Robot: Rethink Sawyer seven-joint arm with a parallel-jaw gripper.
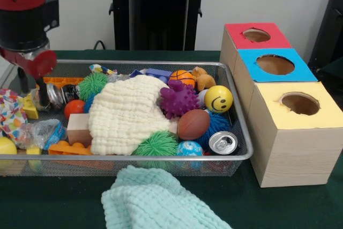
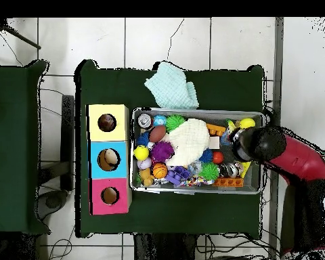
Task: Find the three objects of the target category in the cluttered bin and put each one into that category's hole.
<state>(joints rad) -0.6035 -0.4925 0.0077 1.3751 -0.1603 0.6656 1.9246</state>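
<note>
The wire bin (image 1: 244,151) is packed with toys. A cream cloth (image 1: 128,113) lies over its middle. Beside the cloth are a purple spiky ball (image 1: 178,99), a brown football (image 1: 193,124), a yellow smiley ball (image 1: 218,98), a small basketball (image 1: 182,77) and a silver can (image 1: 222,142). Green spiky balls (image 1: 94,84) (image 1: 156,144) sit at the back left and front. My gripper (image 1: 33,90) reaches down over the bin's left end, near a red ball (image 1: 74,108) and a jar; its tips are open above the clutter. In the overhead view the gripper (image 2: 241,145) is at the bin's (image 2: 196,190) right end.
Three wooden boxes with round holes stand right of the bin: red top (image 1: 254,36), blue top (image 1: 273,64), yellow top (image 1: 297,105). A teal cloth (image 1: 155,202) lies on the green table in front of the bin. A wooden block (image 1: 79,127) and orange brick (image 1: 67,147) lie at the front left.
</note>
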